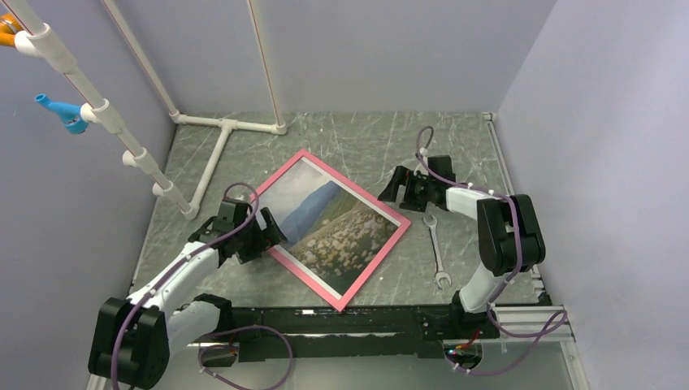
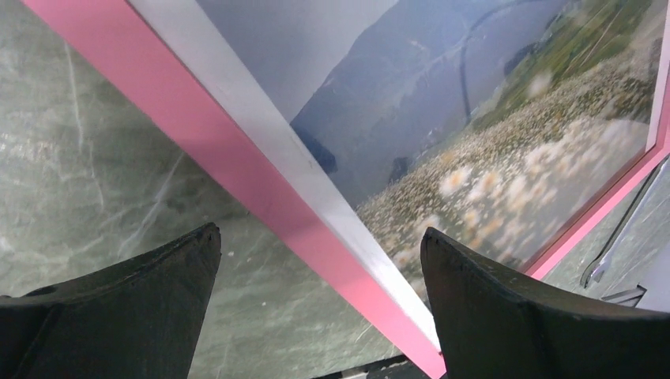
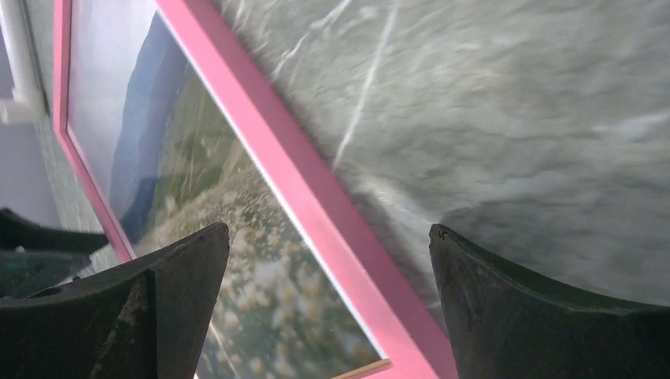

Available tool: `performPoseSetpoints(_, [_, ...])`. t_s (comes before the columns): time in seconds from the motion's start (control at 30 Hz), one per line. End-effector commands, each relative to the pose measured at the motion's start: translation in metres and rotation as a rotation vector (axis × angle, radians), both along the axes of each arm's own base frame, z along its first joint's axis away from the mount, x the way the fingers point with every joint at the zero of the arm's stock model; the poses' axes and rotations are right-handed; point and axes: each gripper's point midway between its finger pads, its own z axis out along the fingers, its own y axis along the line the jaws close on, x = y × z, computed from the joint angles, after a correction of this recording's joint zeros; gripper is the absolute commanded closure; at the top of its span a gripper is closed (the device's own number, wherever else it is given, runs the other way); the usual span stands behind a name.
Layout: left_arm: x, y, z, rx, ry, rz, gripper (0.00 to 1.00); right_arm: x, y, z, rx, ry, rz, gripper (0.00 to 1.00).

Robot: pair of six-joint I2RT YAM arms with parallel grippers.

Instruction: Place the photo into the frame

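The frame (image 1: 356, 186), pink-edged, lies flat and turned like a diamond on the table. The photo (image 1: 333, 223) lies face up within its edges. My left gripper (image 1: 272, 236) is open and empty at the frame's left edge. In the left wrist view its fingers straddle the pink edge (image 2: 237, 170) and the photo's white border (image 2: 261, 126), touching neither. My right gripper (image 1: 392, 188) is open and empty at the frame's right corner. In the right wrist view it sits above the pink edge (image 3: 292, 174), with the photo (image 3: 182, 158) to the left.
A wrench (image 1: 436, 248) lies on the table just right of the frame, under the right arm. White pipes (image 1: 213, 154) lie at the back left. A pipe rack with a blue piece (image 1: 61, 112) slants along the left wall. Walls close in the table.
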Motion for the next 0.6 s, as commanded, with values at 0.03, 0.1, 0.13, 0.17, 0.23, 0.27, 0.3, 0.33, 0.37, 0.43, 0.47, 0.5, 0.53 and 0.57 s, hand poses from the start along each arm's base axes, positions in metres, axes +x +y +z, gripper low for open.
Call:
performPoseSetpoints(0.03, [0.028, -0.012, 0.008, -0.053, -0.074, -0.031, 0.01, -0.033, 0.022, -0.014, -0.012, 0.096, 0.114, 0.01])
performPoseSetpoints(0.1, [0.034, -0.017, 0.007, -0.061, -0.078, -0.059, 0.01, -0.041, 0.023, -0.015, -0.001, 0.114, 0.13, 0.01])
performPoseSetpoints(0.13, [0.037, -0.021, 0.007, -0.069, -0.08, -0.078, 0.01, -0.045, 0.024, -0.015, 0.004, 0.118, 0.136, 0.01])
performPoseSetpoints(0.17, [0.041, -0.024, 0.007, -0.077, -0.082, -0.097, 0.01, -0.05, 0.024, -0.016, 0.008, 0.125, 0.143, 0.01])
performPoseSetpoints(0.23, [0.047, -0.03, 0.007, -0.089, -0.081, -0.129, 0.01, -0.061, 0.024, -0.016, 0.02, 0.142, 0.156, 0.01])
performPoseSetpoints(0.27, [0.051, -0.033, 0.008, -0.099, -0.086, -0.145, 0.01, -0.066, 0.025, -0.016, 0.027, 0.15, 0.161, 0.01])
performPoseSetpoints(0.3, [0.056, -0.036, 0.01, -0.107, -0.092, -0.155, 0.01, -0.072, 0.025, -0.016, 0.037, 0.158, 0.165, 0.01])
performPoseSetpoints(0.33, [0.061, -0.04, 0.011, -0.116, -0.1, -0.169, 0.01, -0.079, 0.025, -0.017, 0.041, 0.173, 0.166, 0.01])
performPoseSetpoints(0.37, [0.066, -0.043, 0.013, -0.127, -0.106, -0.182, 0.01, -0.081, 0.025, -0.015, 0.047, 0.174, 0.164, 0.01])
performPoseSetpoints(0.43, [0.075, -0.049, 0.015, -0.134, -0.103, -0.207, 0.01, -0.091, 0.026, -0.014, 0.066, 0.191, 0.158, 0.01])
performPoseSetpoints(0.47, [0.08, -0.052, 0.014, -0.128, -0.101, -0.22, 0.01, -0.098, 0.026, -0.015, 0.076, 0.204, 0.155, 0.02])
performPoseSetpoints(0.5, [0.085, -0.054, 0.015, -0.127, -0.098, -0.233, 0.01, -0.103, 0.026, -0.015, 0.081, 0.213, 0.153, 0.02])
performPoseSetpoints(0.53, [0.09, -0.058, 0.015, -0.127, -0.095, -0.249, 0.01, -0.108, 0.026, -0.015, 0.081, 0.219, 0.15, 0.02])
performPoseSetpoints(0.57, [0.094, -0.062, 0.017, -0.127, -0.096, -0.269, 0.01, -0.113, 0.026, -0.015, 0.081, 0.23, 0.146, 0.02])
